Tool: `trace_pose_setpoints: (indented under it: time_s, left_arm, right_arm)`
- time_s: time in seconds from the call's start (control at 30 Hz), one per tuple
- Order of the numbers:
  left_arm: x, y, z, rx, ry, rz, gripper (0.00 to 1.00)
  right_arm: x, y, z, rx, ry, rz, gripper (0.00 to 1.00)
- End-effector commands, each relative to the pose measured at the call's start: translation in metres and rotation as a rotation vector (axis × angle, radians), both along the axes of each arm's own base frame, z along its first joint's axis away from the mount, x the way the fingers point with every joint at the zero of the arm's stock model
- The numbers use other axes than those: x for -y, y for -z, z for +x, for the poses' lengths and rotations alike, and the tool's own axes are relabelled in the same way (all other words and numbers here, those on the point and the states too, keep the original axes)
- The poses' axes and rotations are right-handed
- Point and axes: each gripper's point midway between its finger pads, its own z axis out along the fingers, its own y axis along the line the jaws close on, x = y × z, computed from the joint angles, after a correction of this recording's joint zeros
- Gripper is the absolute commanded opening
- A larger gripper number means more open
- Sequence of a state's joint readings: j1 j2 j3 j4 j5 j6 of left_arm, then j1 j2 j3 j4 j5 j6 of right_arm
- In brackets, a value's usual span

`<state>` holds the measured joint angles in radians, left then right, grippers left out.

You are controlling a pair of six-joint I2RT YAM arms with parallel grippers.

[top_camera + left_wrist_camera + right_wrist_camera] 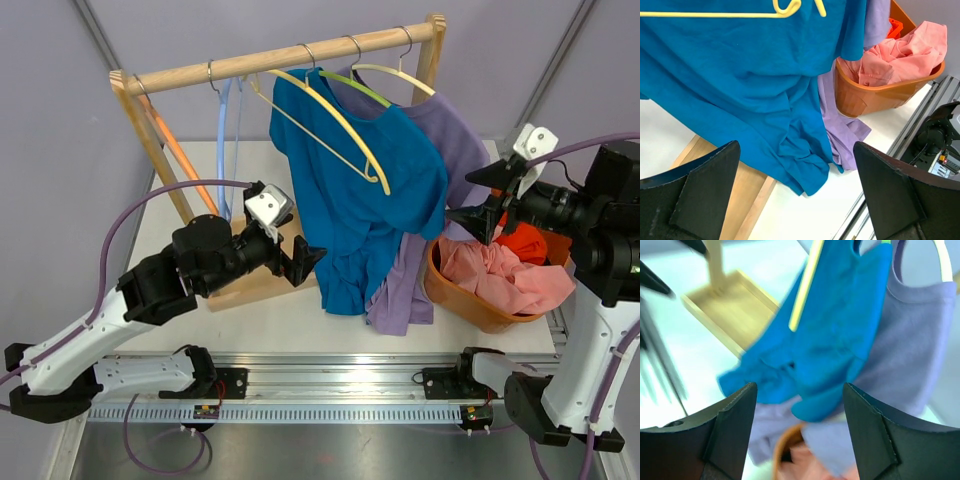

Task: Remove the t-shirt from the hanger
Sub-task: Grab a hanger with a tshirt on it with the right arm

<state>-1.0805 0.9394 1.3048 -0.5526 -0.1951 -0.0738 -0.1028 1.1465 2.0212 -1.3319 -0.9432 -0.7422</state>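
Note:
A blue t-shirt (pixel 365 200) hangs from the wooden rail (pixel 290 58) on a green hanger, behind an empty yellow hanger (pixel 335 125) that sticks out in front of it. A purple t-shirt (pixel 455 140) hangs behind it on a pale hanger (pixel 395 72). My left gripper (pixel 305 262) is open and empty, just left of the blue shirt's bottom hem (pixel 805 170). My right gripper (pixel 478 208) is open and empty, just right of both shirts, above the basket. The right wrist view shows the blue shirt (pixel 835 335) and purple shirt (pixel 910 355) ahead of the fingers.
An orange basket (pixel 470 300) with pink (pixel 510 275) and red (pixel 522 240) clothes stands at the right, under the right gripper. The rack's wooden base (pixel 260 285) lies under the left gripper. Blue and orange empty hangers (pixel 225 130) hang at the rail's left.

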Motion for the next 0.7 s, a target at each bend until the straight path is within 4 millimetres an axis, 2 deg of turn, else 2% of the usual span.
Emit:
trace_pose_setpoints:
  time_s: [0.0, 0.03, 0.07, 0.1, 0.2, 0.23, 0.27, 0.3, 0.43, 0.5, 0.57, 0.67]
  left_arm:
    - [0.000, -0.022, 0.002, 0.000, -0.017, -0.082, 0.99]
    - [0.002, -0.022, 0.002, -0.009, -0.018, -0.092, 0.99]
    - [0.002, -0.022, 0.002, -0.015, -0.019, -0.098, 0.99]
    - [0.003, -0.025, 0.002, -0.024, -0.021, -0.115, 0.99]
    - [0.003, -0.024, 0.002, -0.058, -0.037, -0.137, 0.99]
    - [0.003, -0.022, 0.003, -0.068, -0.043, -0.142, 0.99]
    - [0.002, -0.022, 0.002, -0.075, -0.046, -0.154, 0.99]
    - [0.002, -0.021, 0.002, -0.094, -0.054, -0.168, 0.99]
    - [0.001, -0.016, 0.000, -0.135, -0.070, -0.207, 0.99]
    - [-0.001, -0.014, 0.000, -0.148, -0.081, -0.219, 0.99]
    - [-0.003, -0.012, -0.001, -0.154, -0.087, -0.221, 0.99]
    - [-0.007, -0.011, -0.001, -0.156, -0.100, -0.225, 0.99]
  right_arm:
    - [-0.024, -0.035, -0.002, -0.176, -0.040, 0.278, 0.75]
    - [-0.024, -0.044, 0.015, -0.193, -0.022, 0.320, 0.73]
    - [-0.025, -0.062, 0.027, -0.189, -0.006, 0.385, 0.73]
    - [-0.028, -0.066, 0.047, -0.197, 0.006, 0.397, 0.72]
    - [-0.030, -0.076, 0.090, -0.170, 0.083, 0.410, 0.71]
    - [-0.042, -0.076, 0.093, -0.174, 0.065, 0.400, 0.71]
    - [-0.044, -0.076, 0.102, -0.151, 0.085, 0.378, 0.71]
    - [-0.041, -0.076, 0.119, -0.128, 0.140, 0.362, 0.71]
    - [-0.058, -0.064, 0.140, -0.117, 0.168, 0.305, 0.70]
    - [-0.061, -0.056, 0.155, -0.106, 0.221, 0.278, 0.68]
    - [-0.061, -0.053, 0.162, -0.095, 0.239, 0.257, 0.68]
    - [-0.068, -0.044, 0.163, -0.117, 0.200, 0.233, 0.58]
